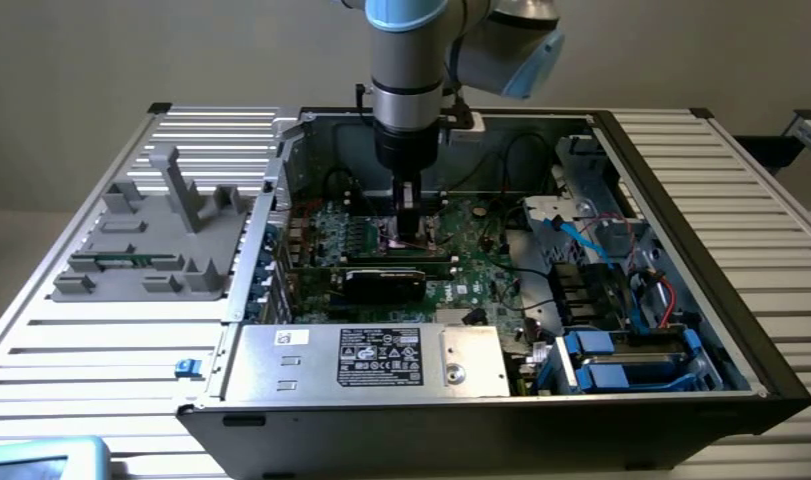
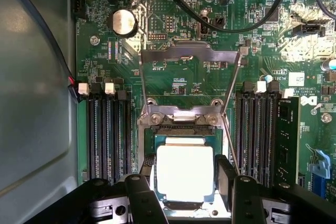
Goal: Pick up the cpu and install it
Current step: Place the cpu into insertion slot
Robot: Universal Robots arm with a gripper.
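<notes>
The cpu (image 2: 185, 172), a flat square chip with a bright silver top and a thin green rim, sits between my two black fingers (image 2: 224, 176), which press against its two opposite sides. It is level, at the open socket (image 2: 181, 121) on the green motherboard; whether it rests in the socket or hovers just over it, I cannot tell. The socket's metal load plate (image 2: 189, 59) is flipped up and back. In the exterior view my gripper (image 1: 413, 238) reaches straight down into the open computer case (image 1: 725, 290), low over the board.
Black memory slots (image 2: 107, 129) flank the socket, with one memory stick (image 2: 287, 140) fitted. A black card (image 1: 385, 283) lies just in front of the gripper. Cables (image 2: 231, 22) arch over the board. A grey fixture (image 1: 152, 240) stands outside the case.
</notes>
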